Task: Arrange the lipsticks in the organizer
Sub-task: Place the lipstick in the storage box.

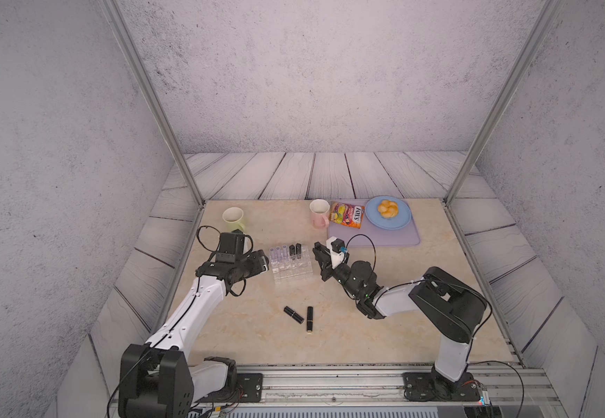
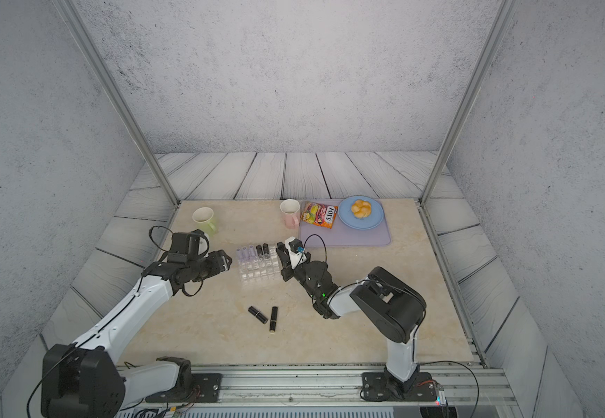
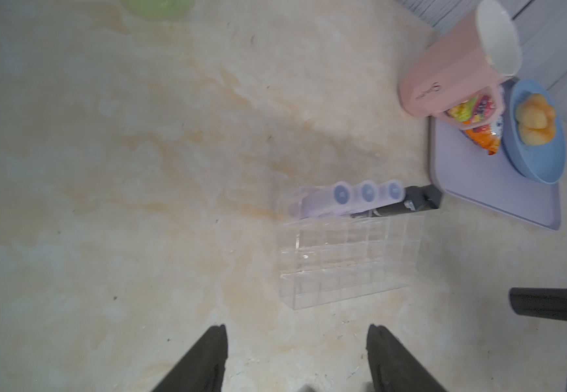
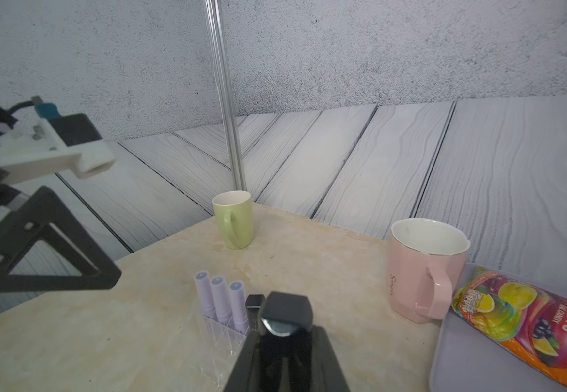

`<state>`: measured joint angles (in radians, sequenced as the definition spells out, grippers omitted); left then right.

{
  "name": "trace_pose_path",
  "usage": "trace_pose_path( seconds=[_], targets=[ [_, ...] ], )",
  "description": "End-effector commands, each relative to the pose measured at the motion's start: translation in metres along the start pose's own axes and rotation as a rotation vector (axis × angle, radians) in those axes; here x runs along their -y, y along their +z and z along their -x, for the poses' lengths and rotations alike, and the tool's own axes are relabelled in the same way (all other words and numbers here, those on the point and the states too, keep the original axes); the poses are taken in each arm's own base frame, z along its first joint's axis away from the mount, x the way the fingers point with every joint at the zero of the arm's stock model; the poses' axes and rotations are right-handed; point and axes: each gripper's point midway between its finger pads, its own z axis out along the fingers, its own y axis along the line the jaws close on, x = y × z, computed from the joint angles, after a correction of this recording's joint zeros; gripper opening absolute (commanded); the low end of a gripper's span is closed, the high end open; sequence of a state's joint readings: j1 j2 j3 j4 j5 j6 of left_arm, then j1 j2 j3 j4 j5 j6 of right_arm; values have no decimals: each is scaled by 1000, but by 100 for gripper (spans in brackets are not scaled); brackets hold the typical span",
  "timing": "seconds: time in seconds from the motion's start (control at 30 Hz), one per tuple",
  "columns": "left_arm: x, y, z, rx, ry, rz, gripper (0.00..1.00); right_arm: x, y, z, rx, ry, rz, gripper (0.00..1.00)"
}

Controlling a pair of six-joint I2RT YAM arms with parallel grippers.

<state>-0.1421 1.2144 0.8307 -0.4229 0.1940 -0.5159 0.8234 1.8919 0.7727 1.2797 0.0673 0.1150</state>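
The clear organizer (image 1: 292,275) (image 2: 257,275) (image 3: 343,264) stands mid-table. Three lilac lipsticks (image 1: 278,251) (image 3: 366,193) (image 4: 221,298) and two black ones (image 1: 295,249) (image 3: 421,200) stand upright in its back row. Two more black lipsticks (image 1: 293,314) (image 1: 309,318) lie on the table nearer the front. My right gripper (image 1: 317,250) (image 2: 281,250) (image 4: 285,336) hovers at the organizer's right side, shut on a black lipstick (image 4: 285,312) (image 3: 546,302). My left gripper (image 1: 267,261) (image 2: 229,262) (image 3: 295,327) is open and empty just left of the organizer.
A green mug (image 1: 234,217) stands at the back left. A pink mug (image 1: 319,211) stands behind the organizer. Beside it a lilac mat (image 1: 384,237) carries a candy bag (image 1: 347,214) and a blue plate (image 1: 400,222) with a bun.
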Motion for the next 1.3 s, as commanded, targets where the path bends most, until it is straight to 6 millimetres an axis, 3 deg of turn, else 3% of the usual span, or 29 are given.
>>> trace_pose_path(
  seconds=[0.0,0.2,0.5,1.03,1.27],
  targets=[
    [-10,-6,4,34,-44,5,71,5,17,38,157,-11,-22,0],
    [-17,-3,5,50,-68,7,71,13,37,-3,81,51,-36,0],
    [-18,-3,6,47,-76,4,71,23,54,-35,32,134,-53,0],
    [-19,-2,8,36,-85,-5,70,30,71,-62,-11,179,-62,0],
    [-18,-2,8,33,-87,-10,70,33,75,-65,-15,202,-77,0]
  ],
)
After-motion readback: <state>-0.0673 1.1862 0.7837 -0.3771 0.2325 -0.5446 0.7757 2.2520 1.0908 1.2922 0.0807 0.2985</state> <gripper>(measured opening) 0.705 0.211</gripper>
